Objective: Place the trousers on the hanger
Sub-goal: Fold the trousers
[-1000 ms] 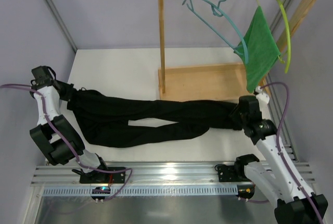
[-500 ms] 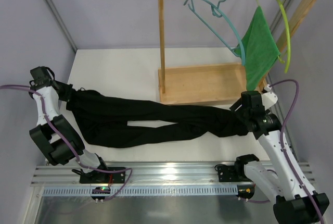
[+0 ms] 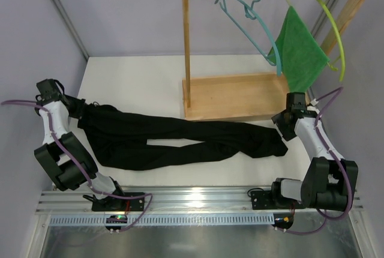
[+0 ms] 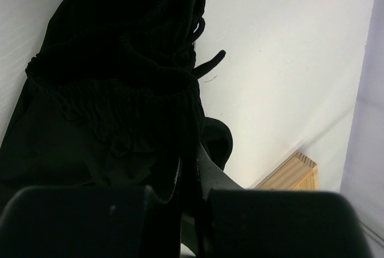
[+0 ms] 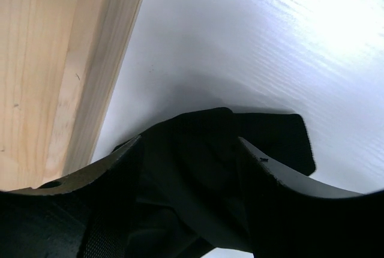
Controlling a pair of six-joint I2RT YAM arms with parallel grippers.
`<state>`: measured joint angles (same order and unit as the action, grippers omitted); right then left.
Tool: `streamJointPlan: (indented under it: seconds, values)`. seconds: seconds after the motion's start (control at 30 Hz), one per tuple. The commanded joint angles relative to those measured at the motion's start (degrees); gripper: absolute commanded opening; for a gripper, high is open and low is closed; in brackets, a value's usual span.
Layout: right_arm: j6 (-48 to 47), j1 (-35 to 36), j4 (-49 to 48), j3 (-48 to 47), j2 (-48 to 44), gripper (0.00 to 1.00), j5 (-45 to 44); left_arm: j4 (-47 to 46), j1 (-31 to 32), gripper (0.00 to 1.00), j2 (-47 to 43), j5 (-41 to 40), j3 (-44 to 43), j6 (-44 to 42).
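Trousers (image 3: pixel 180 141), plain black, flat on table (image 3: pixel 138 78), legs stretched out, waistband gathered

Black trousers (image 3: pixel 180 141) flat — teal hanger (image 3: pixel 252 37) aloft

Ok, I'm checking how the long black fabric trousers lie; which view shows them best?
Top external: the long black fabric trousers lie full length on the white table, both legs visible. Left wrist shows only the bunched waistband in the shut left gripper; right wrist only the leg ends inside the open right gripper.
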<state>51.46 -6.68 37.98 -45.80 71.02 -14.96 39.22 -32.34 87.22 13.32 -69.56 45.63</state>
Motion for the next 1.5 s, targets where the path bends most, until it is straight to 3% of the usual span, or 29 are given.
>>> streamJointPlan:
  seconds: [0.0,0.13,0.33,0.63,0.7,0.73,0.87,0.97,1.13,1.47]
  values:
    - [5.0,-0.9,-4.1,-0.3,0.8,0.65,5.4,-2.1,-0.4,0.0,-2.5,1.3,0.0,-0.9]
    - [9.8,-1.9,-4.3,1.1,1.3,0.64,8.4,-2.5,-0.4,0.0,-2.8,1.0,0.6,-0.9]
    - [11.7,-4.8,-4.4,1.8,3.9,0.55,12.1,-2.7,-0.5,0.0,-2.6,1.3,1.0,-1.2]
    - [13.8,-5.9,-8.3,4.3,7.5,0.5,16.6,-3.5,-0.5,0.0,-3.1,1.5,2.1,-0.9]
    - [13.1,-5.9,-9.4,4.6,8.3,0.33,16.1,-3.6,-0.4,0.0,-3.2,1.6,2.3,-0.8]
    - [12.4,-5.9,-9.4,4.3,8.3,0.04,15.8,-3.5,-0.4,0.0,-3.2,1.3,2.2,-0.8]
    - [4.6,-5.8,-3.5,0.1,2.1,0.04,8.1,-2.3,-0.7,0.0,-2.8,0.8,0.2,-0.5]
    - [-5.9,-5.8,1.1,-3.5,-9.9,0.04,-2.8,-1.8,-1.6,0.0,-2.4,2.4,-2.4,1.0]
    - [-10.8,-5.8,1.3,-5.0,-25.1,0.04,-18.0,-0.8,-2.7,0.0,-1.7,4.8,-6.2,3.4]
    - [-13.9,-5.8,2.4,-7.3,-27.2,0.04,-18.6,3.1,-5.7,0.0,-4.2,6.5,-7.9,1.0]
